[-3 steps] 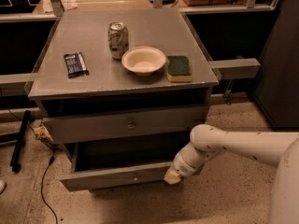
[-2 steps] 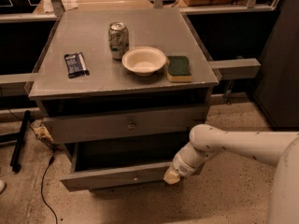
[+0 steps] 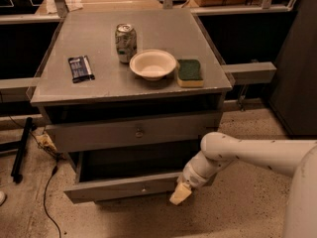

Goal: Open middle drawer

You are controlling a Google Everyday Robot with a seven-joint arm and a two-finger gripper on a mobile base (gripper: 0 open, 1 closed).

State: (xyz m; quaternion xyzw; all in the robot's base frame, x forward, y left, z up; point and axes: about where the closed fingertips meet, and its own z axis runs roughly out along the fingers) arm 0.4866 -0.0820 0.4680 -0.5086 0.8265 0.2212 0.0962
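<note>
The middle drawer (image 3: 114, 188) is the long, low grey front with a small round knob, second from the top of the grey cabinet. It stands pulled out towards me, and its dark inside shows behind the front. My gripper (image 3: 180, 193) is at the right end of that drawer front, right against its edge, on the white arm that reaches in from the right. The taller drawer front above it (image 3: 99, 134) is shut. The lowest drawer is hidden under the pulled-out one.
On the cabinet top (image 3: 99, 86) lie a soda can (image 3: 126, 42), a white bowl (image 3: 152, 64), a green sponge (image 3: 190, 72) and a dark snack packet (image 3: 80, 68). A cable (image 3: 48, 192) and a black bar (image 3: 21, 148) lie on the floor at the left. A dark cabinet (image 3: 297, 73) stands at the right.
</note>
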